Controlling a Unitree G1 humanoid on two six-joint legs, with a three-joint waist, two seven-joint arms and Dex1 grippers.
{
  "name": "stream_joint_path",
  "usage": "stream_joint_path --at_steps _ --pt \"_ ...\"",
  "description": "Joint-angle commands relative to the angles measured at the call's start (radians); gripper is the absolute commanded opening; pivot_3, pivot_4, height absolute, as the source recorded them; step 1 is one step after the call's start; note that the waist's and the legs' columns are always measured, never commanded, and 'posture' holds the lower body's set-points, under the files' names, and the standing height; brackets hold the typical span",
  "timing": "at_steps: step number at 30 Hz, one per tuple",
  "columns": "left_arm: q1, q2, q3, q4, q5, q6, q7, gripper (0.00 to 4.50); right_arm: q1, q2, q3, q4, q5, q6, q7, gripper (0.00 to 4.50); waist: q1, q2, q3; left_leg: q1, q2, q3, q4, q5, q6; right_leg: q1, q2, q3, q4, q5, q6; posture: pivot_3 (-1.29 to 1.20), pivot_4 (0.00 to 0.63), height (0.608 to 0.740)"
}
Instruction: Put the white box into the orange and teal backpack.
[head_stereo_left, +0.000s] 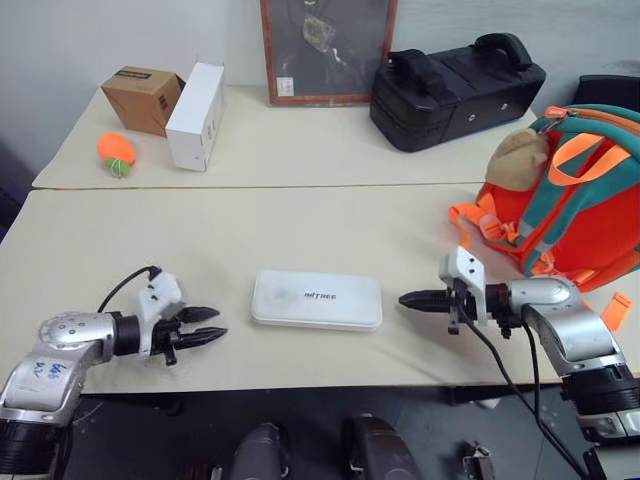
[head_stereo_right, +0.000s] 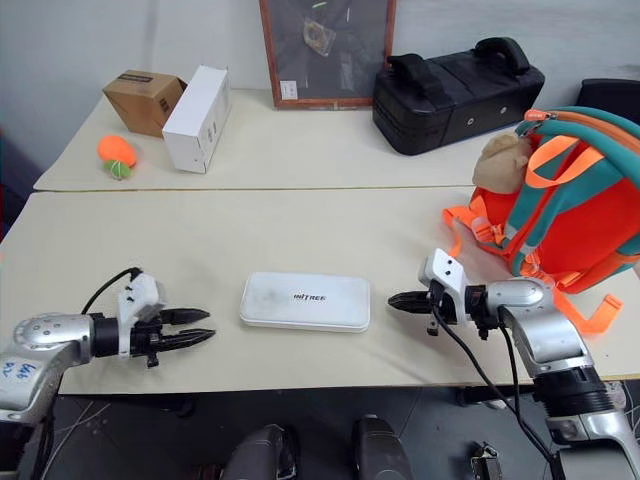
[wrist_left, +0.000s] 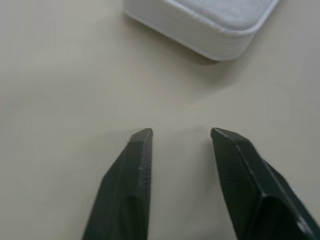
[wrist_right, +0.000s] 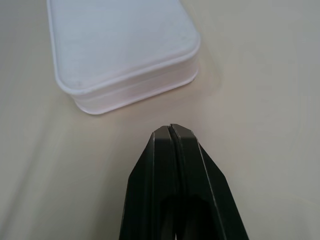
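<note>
The white box (head_stereo_left: 316, 299) lies flat on the near table, its dark lettering facing up, between my two grippers. My left gripper (head_stereo_left: 213, 326) sits a short way to its left, open with nothing between the fingers (wrist_left: 135, 165); the box's corner (wrist_left: 220, 30) shows just ahead of it. To the box's right, my right gripper (head_stereo_left: 408, 299) points at its end, shut and empty, a small gap away from the box (wrist_right: 120, 50). The orange and teal backpack (head_stereo_left: 570, 200) stands at the table's right edge with a tan plush toy (head_stereo_left: 518, 157) on its side.
On the far table stand a tall white carton (head_stereo_left: 195, 116), a brown cardboard box (head_stereo_left: 143, 98), an orange ball (head_stereo_left: 116, 153), a black case with handles (head_stereo_left: 455, 88) and a framed board (head_stereo_left: 325, 50). The near table edge (head_stereo_left: 300, 385) runs just below both grippers.
</note>
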Motion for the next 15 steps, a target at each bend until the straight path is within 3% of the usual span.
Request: stream_joint_path --at_steps 1,4,5,15 --pt "-0.08 -0.005 0.051 0.044 -0.127 0.24 0.017 3.42 -0.017 0.001 -0.003 -0.01 0.001 -0.034 0.013 0.0 0.004 0.0 0.0 0.0 0.0 0.0 0.001 0.0 0.0 0.0 0.0 0.0 0.0 0.0 0.0 0.0 0.15 0.74" --pt "-0.151 -0.009 0.041 0.125 -0.181 0.401 0.014 4.37 -0.025 0.009 0.008 -0.009 -0.003 -0.04 0.014 0.0 0.007 0.0 0.0 -0.001 -0.001 0.0 0.001 0.001 -0.001 0.0 0.0 0.0 0.0 0.0 0.0 0.0 0.15 0.74" --pt "-0.18 -0.019 0.036 0.152 -0.198 0.455 0.021 4.45 -0.027 0.012 0.013 -0.007 -0.007 -0.046 0.015 0.0 0.007 0.0 0.0 -0.001 -0.001 0.0 0.002 0.001 -0.002 0.0 0.0 0.0 0.001 0.0 0.0 0.0 0.15 0.74" --pt "-0.44 -0.18 -0.007 0.35 -0.243 0.74 0.094 4.45 -0.041 0.028 0.043 0.007 -0.047 -0.1 0.02 0.0 0.012 0.0 0.0 -0.003 -0.001 -0.001 0.012 0.0 -0.003 0.001 0.0 -0.001 0.004 0.001 0.002 0.0 0.15 0.74"
